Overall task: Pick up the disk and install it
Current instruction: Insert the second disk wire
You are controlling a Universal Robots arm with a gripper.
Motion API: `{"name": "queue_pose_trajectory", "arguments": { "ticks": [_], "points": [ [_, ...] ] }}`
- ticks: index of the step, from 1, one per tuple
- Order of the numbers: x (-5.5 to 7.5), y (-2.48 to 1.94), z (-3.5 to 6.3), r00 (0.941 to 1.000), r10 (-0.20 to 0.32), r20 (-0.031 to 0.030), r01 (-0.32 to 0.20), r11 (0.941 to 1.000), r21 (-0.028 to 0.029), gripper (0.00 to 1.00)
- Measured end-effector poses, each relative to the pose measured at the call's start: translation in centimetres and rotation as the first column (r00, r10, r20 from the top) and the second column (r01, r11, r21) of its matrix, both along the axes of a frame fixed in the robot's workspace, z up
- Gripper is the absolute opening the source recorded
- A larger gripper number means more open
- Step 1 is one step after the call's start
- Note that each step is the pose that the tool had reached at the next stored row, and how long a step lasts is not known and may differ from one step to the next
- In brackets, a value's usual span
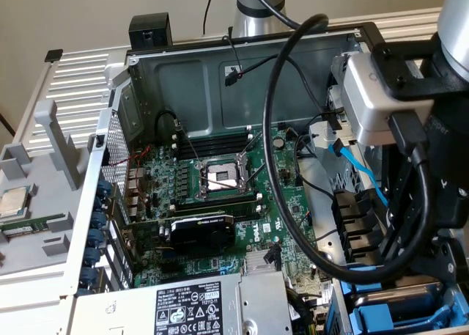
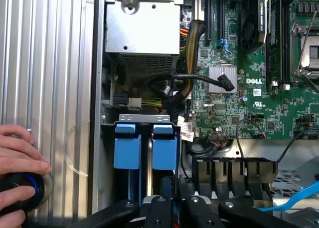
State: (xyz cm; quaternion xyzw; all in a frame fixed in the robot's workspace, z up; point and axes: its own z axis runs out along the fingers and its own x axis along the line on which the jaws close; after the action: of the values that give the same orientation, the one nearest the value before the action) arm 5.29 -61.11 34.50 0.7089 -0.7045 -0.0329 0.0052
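The disk [image 2: 164,149] stands on edge in the drive bay, its bright blue carrier facing the wrist camera. A second blue-carrier drive [image 2: 126,147] sits in the slot beside it. My gripper [image 2: 174,205] hangs directly over the disk's near end, its black fingers [image 2: 158,208] close together with a sliver of blue between them. It looks shut on the disk's carrier. In the exterior view the blue carriers [image 1: 375,320] show at the bottom right corner, under the arm's wrist [image 1: 425,225].
The open computer case [image 1: 220,78] holds a motherboard [image 1: 286,196], a graphics card [image 1: 201,232] and a power supply [image 1: 183,306]. Black cables [image 1: 282,174] loop near the wrist. A small CPU chip [image 1: 15,201] lies outside the case. A person's hand [image 2: 17,163] rests on a round black knob [image 2: 22,190].
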Motion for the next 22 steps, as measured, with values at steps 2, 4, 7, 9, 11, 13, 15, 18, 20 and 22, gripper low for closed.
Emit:
{"name": "queue_pose_trajectory", "arguments": {
  "ticks": [2,4,7,9,11,13,15,18,20,22],
  "points": [
    [0.00,-0.02,0.00,1.0000,0.000,0.0001,0.000,1.0000,0.0002,0.16],
    [0.00,-0.05,-0.01,1.0000,0.000,0.0000,0.000,1.0000,0.0008,0.16],
    [0.05,-0.05,-0.01,1.0000,0.000,0.0000,0.000,1.0000,0.0010,0.16],
    [0.11,-0.05,0.00,1.0000,0.000,0.0000,0.000,1.0000,0.0008,0.16],
    [0.11,-0.09,0.00,1.0000,0.000,0.0000,0.000,1.0000,0.0009,0.16],
    [0.12,-0.12,-0.05,1.0000,-0.001,0.0000,0.001,1.0000,0.0012,0.16],
    [0.12,-0.12,-0.16,1.0000,-0.001,0.0000,0.001,1.0000,0.0023,0.16],
    [0.12,-0.12,-0.19,1.0000,-0.001,0.0000,0.001,1.0000,0.0024,0.16],
    [0.12,-0.12,-0.21,1.0000,-0.001,0.0000,0.001,1.0000,0.0024,0.16],
    [0.12,-0.12,-0.23,1.0000,-0.001,0.0000,0.001,1.0000,0.0025,0.16]
  ]
}}
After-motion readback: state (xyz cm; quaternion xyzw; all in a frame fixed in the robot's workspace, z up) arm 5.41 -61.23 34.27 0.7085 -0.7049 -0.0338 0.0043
